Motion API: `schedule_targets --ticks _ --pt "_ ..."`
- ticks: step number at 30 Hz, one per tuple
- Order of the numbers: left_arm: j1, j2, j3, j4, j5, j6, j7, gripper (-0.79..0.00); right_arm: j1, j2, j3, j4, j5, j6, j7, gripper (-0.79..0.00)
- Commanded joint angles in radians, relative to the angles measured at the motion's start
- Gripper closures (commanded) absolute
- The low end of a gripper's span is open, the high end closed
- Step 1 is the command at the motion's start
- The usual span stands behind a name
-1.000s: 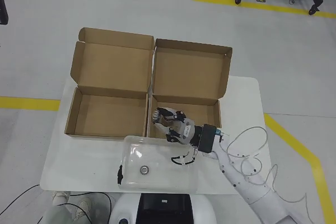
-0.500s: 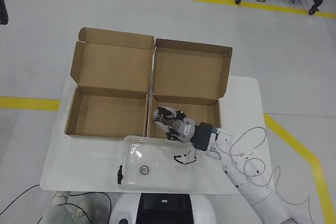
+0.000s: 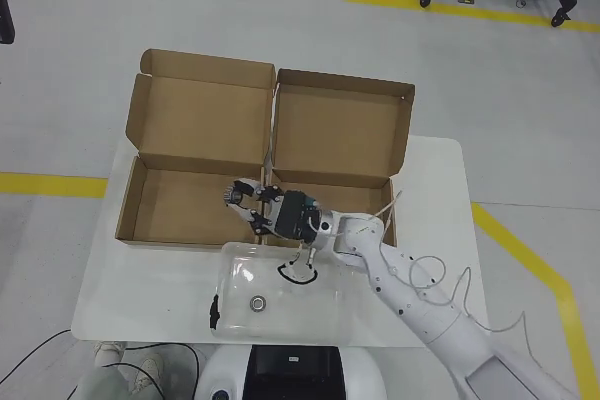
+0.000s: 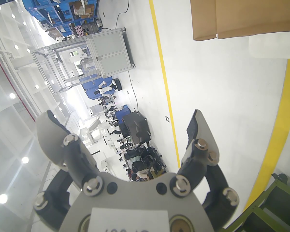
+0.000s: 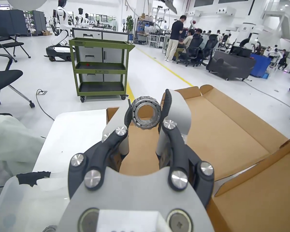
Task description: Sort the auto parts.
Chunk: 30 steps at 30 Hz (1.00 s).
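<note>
A grey metal roller bearing [image 5: 145, 112] is clamped between the fingers of the right gripper [image 5: 147, 108], which has swung away from the right brown cardboard box [image 3: 355, 198]. The left brown cardboard box [image 3: 180, 205] now lies open just beyond the fingertips, so release looks close. The fingers of the left gripper [image 4: 122, 121] stand wide apart, empty.

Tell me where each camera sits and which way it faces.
Top view: above the arms, looking down at the table; right end effector shows.
Left wrist view: faces the floor past a box flap; open left end effector shows.
Right wrist view: looks across the left box; its end effector grips a bearing.
Shared: top and right wrist show that box.
</note>
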Motion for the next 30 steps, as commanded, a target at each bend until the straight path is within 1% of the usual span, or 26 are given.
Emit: schedule_targets --ticks 1,9,17,21,24,30 --pt "0.000 0.000 0.000 0.000 0.000 0.000 0.000 -0.785 0.025 -0.013 -0.018 0.031 0.024 -0.005 0.028 0.000" --pt "0.000 0.000 0.000 0.000 0.000 0.000 0.000 -0.785 0.121 -0.075 -0.083 0.161 0.115 0.022 0.206 0.000" --pt "0.000 0.000 0.000 0.000 0.000 0.000 0.000 -0.785 0.209 -0.154 -0.155 0.288 0.221 0.086 0.457 0.000" --pt "0.000 0.000 0.000 0.000 0.000 0.000 0.000 -0.785 0.250 -0.195 -0.188 0.352 0.265 0.103 0.556 0.000" --pt "0.000 0.000 0.000 0.000 0.000 0.000 0.000 -0.785 0.279 -0.227 -0.209 0.404 0.289 0.123 0.619 0.000" --pt "0.000 0.000 0.000 0.000 0.000 0.000 0.000 -0.785 0.322 -0.281 -0.237 0.498 0.298 0.192 0.697 0.000"
